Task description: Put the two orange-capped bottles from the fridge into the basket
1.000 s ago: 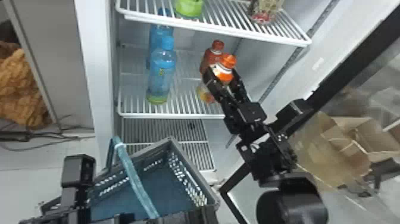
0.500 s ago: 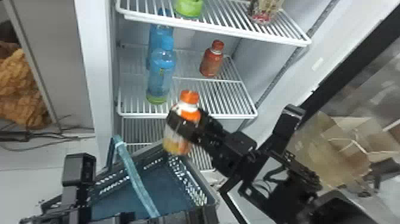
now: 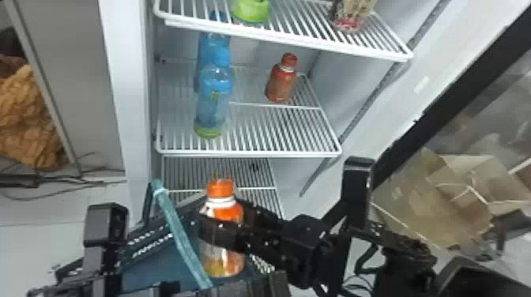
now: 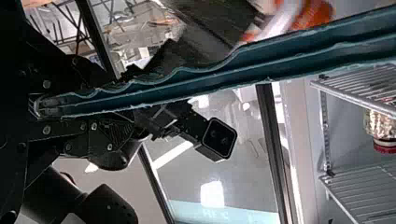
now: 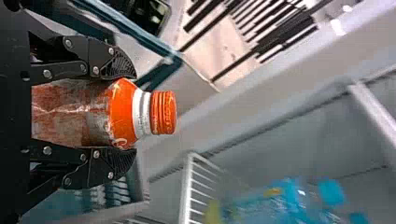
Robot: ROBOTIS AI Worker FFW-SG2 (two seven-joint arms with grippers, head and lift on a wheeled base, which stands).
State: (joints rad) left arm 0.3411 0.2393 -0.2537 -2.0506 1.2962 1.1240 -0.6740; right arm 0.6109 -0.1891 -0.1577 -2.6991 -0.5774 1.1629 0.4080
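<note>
- Right claw point(image 3: 221, 226), head view: grips an orange-capped bottle point(image 3: 221, 265), upright at the basket point(image 3: 152, 272); whether they touch, I cannot tell. The second bottle point(image 3: 279, 85) stands on the fridge shelf point(image 3: 284, 153), right of two blue bottles point(image 3: 213, 108).
- Left claw point(image 3: 170, 289), left wrist view: clamped on the basket's handle point(image 3: 179, 237).
- Right wrist view: fingers point(image 5: 120, 65) press both sides of the bottle, cap beyond the tips.

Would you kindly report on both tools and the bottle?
Right tool shut on orange-capped bottle, at basket. Left tool shut on teal handle. Handle slanting across basket may obstruct.
</note>
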